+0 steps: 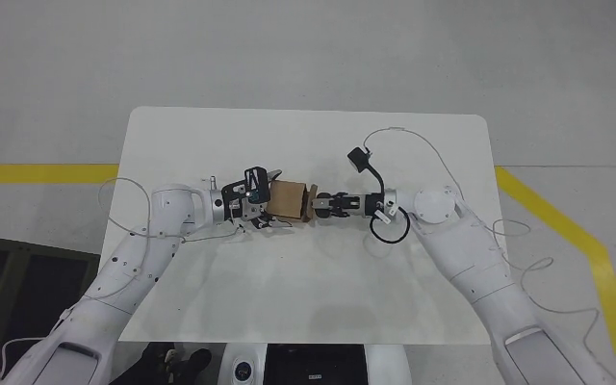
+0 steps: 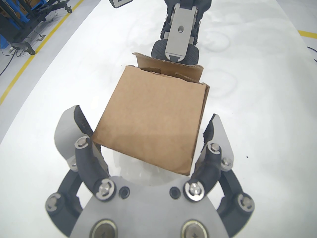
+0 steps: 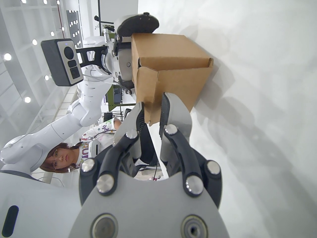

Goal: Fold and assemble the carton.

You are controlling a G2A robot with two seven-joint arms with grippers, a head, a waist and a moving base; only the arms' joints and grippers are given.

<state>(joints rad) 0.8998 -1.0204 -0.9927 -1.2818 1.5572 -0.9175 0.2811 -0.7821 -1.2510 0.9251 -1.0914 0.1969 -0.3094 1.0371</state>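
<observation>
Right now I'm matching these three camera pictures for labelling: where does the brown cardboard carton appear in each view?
Top view: the brown cardboard carton sits mid-picture, at the middle of the white table.
Left wrist view: carton at the picture's centre, tilted.
Right wrist view: carton just above the picture's centre, lying on the table.
Shared landmark: the right gripper at the carton's flap end.

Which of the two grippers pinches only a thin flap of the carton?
The right gripper: it nips one flap, while the left gripper spans the whole carton.
</observation>
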